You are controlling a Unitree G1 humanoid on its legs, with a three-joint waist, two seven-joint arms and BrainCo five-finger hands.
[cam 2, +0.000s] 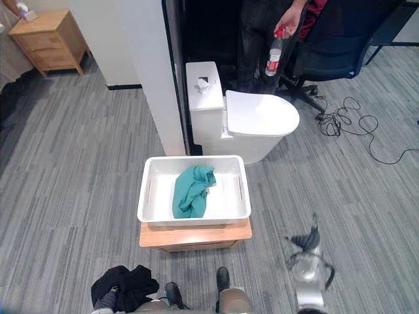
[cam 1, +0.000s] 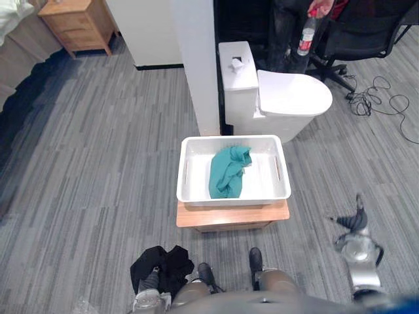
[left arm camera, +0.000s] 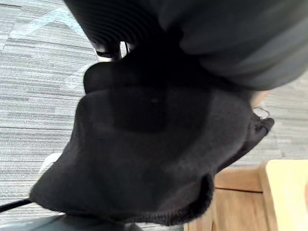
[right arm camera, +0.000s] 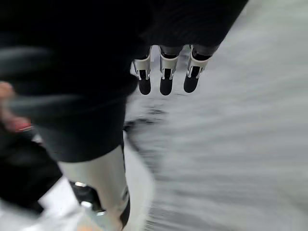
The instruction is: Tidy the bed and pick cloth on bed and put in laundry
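Topping a wooden stand (cam 1: 232,215), basket (cam 1: 190,178) holds teal cloth (cam 1: 228,171); right fingers (right arm camera: 166,77) straight, empty; left fingers' (cam 1: 154,275) grip unclear inside black cloth (cam 1: 173,261).

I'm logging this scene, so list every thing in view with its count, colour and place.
white plastic laundry bin: one, white, on the stand in front of the robot
low wooden stand: one, light wood, under the bin
crumpled teal cloth: one, teal, inside the bin
bunched black cloth: one, black, held at lower left
white toilet: one, white, behind the bin, lid down
wooden nightstand: one, light wood, far left
black office chair: one, black, far right
clear plastic bottle: one, red cap, in a person's hand, above the toilet
left hand: curled on the black cloth
right hand: open, empty, lower right
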